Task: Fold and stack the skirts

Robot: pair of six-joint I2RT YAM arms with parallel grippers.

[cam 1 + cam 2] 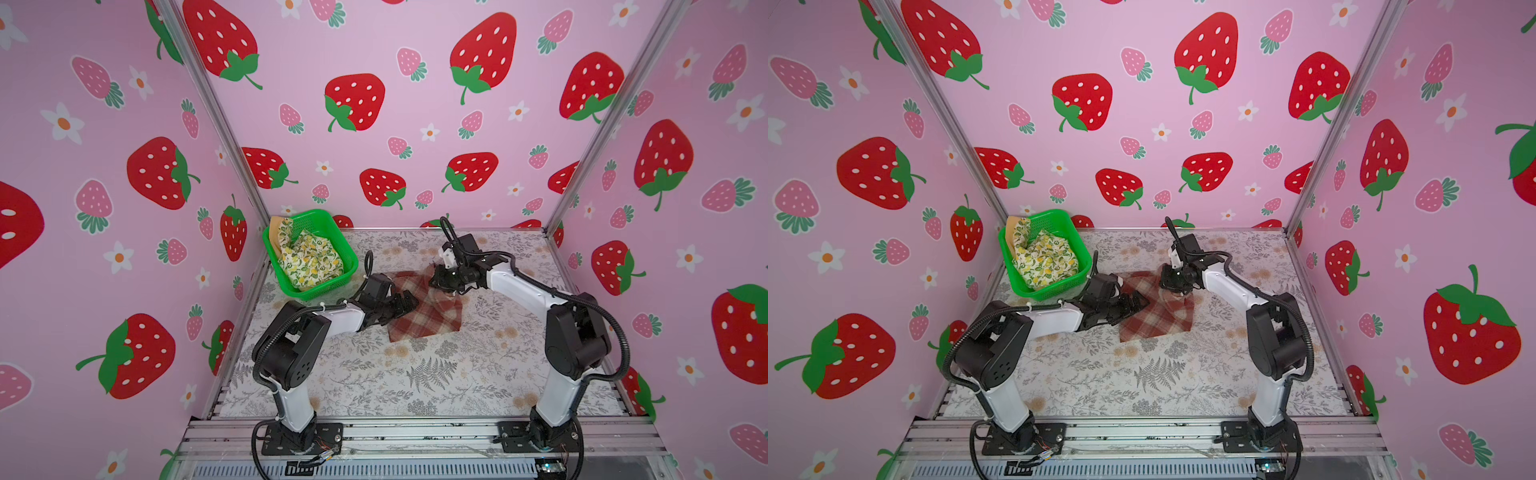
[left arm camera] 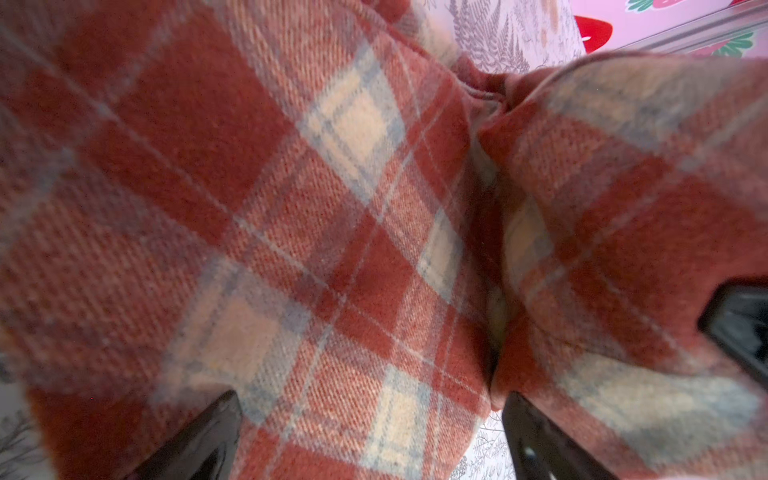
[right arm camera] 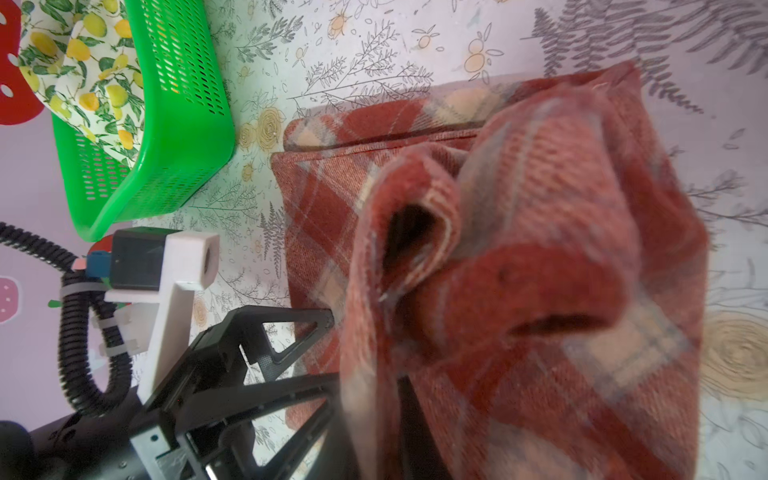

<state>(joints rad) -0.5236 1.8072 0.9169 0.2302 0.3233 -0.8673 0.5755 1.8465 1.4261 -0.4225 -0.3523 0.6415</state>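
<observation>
Right gripper: my right gripper [image 1: 444,287] is pinched almost closed on a raised fold of the plaid skirt [image 1: 428,318]. In the right wrist view its fingers are buried in the bunched cloth.
Left gripper: my left gripper [image 1: 410,302] is spread wide and grips nothing. The skirt's left edge lies under and between its fingers [image 2: 199,444].
Skirt position: it sits mid-table, a little toward the far side, between my two grippers.
Skirt lie: it lies flat in folded layers, except for the peak under my right gripper. As far as I can tell, it runs slightly longer from far to near than across.
Skirt edges: the near edge is straight and runs across the table, with its right end a bit farther back. A folded hem faces the far wall.
Right arm: my right arm [image 1: 519,291] rises from the near right, with the elbow high. The forearm reaches left and away, and the wrist is bent down over the skirt's far right part.
Left arm: my left arm [image 1: 345,318] rises from the near left. Its forearm is low and nearly level, pointing right at the skirt.
Other skirts: the lemon skirt [image 1: 309,257] is heaped in the basket, at the far left corner. The mustard skirt [image 1: 275,237] shows at the basket's far left rim.
Room: bare table [image 1: 415,374] lies in front of the plaid skirt and to its right. The basket is just beside my left wrist.
</observation>
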